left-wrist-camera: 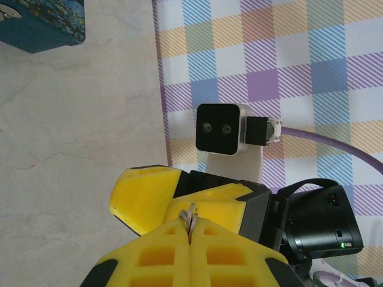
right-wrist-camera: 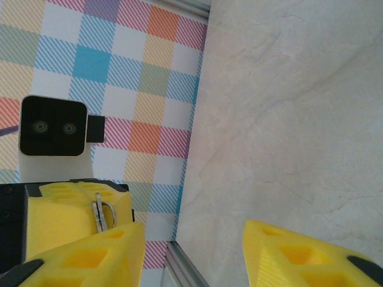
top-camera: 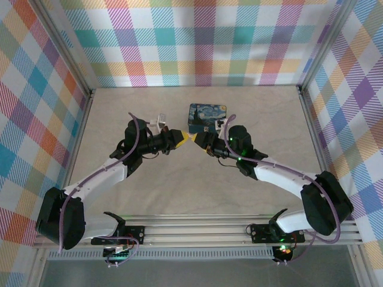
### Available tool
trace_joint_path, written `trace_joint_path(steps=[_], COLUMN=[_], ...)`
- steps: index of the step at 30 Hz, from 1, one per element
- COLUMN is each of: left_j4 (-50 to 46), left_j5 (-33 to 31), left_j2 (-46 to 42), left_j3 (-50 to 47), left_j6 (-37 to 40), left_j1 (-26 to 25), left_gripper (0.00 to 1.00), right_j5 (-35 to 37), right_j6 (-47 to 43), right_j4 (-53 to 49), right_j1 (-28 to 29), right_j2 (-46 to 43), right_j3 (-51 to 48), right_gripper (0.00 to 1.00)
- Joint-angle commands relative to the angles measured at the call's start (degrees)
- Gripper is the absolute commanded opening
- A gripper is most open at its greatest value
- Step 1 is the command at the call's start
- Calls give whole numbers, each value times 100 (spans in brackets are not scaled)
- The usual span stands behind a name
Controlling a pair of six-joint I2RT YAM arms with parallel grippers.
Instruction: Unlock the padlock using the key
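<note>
While my left gripper (top-camera: 183,137) pinches the key (left-wrist-camera: 191,215) between closed fingers and my right gripper (right-wrist-camera: 192,232) gapes empty, the padlock (top-camera: 206,118) waits beyond them — nothing inserted, the unlocking all ahead.

The bench (top-camera: 197,185) looks smooth and matt, pale with faint stone-like veins; the tin box wears a printed skin; the key (left-wrist-camera: 191,214) is bare pale metal; the left claw (left-wrist-camera: 190,226) has matt yellow moulded plastic fingers (left-wrist-camera: 149,257) with pocketed faces; the walls (top-camera: 209,48) look like printed checked cloth; the frame rail (top-camera: 197,230) is ribbed, dull-shining metal.
</note>
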Motion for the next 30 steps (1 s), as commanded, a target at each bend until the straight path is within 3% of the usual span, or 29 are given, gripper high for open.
trace_joint_path(steps=[1, 12, 16, 21, 25, 30], left_j4=[-261, -1240, -1076, -754, -657, -692], left_j5=[180, -41, 20, 88, 88, 49], left_j2=[-148, -251, -238, -220, -288, -382], left_j3=[166, 407, 416, 380, 379, 279], left_j6=[116, 859, 754, 551, 483, 504], left_j1=[-121, -122, -123, -121, -119, -122], left_gripper=[0, 0, 0, 0, 0, 0], right_j5=[149, 643, 642, 278, -21, -308], right_j6=[147, 304, 195, 245, 504, 1101], right_j4=[572, 489, 339, 492, 823, 1968], right_j1=[37, 80, 97, 126, 159, 159], right_j2=[-298, -687, -713, -308, 122, 644], right_j3=[-65, -317, -215, 56, 172, 74], right_gripper=[45, 40, 52, 53, 46, 25])
